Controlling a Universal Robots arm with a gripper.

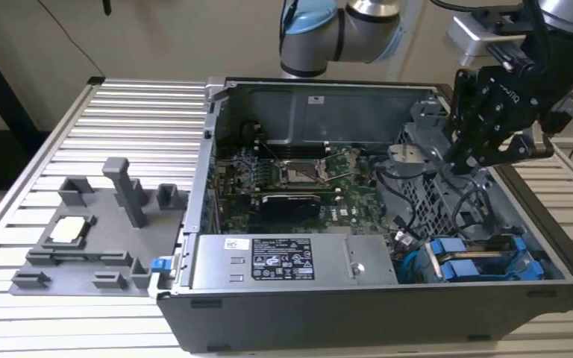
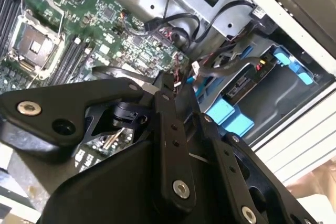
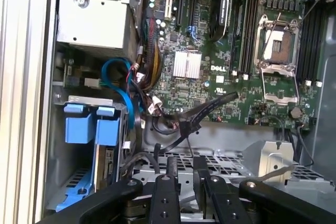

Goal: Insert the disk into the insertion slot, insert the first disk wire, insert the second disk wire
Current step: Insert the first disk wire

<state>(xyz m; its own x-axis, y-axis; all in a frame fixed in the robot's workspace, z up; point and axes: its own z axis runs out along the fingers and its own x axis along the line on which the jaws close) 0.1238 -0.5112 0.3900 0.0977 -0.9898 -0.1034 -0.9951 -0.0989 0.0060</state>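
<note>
The disk [image 1: 476,262], framed by its bright blue carrier, lies in the insertion slot at the front corner of the case on the exterior view's right. Both wrist views show its blue tabs [image 3: 89,127] [image 2: 231,115]. My black gripper [image 1: 462,165] hangs above the perforated grey drive cage [image 1: 428,195], behind the disk and clear of it. Its fingers [image 3: 167,187] stand close together and appear to hold nothing. Loose black wires [image 3: 176,124] with connectors lie between the cage and the motherboard, and a blue cable [image 3: 118,77] curls beside the disk.
The open computer case [image 1: 366,306] stands on a slatted metal table [image 1: 117,119]. Inside are the green motherboard [image 1: 286,175] and a silver labelled box [image 1: 286,261]. A grey fixture [image 1: 87,239] with a small white-topped chip sits at the exterior view's left.
</note>
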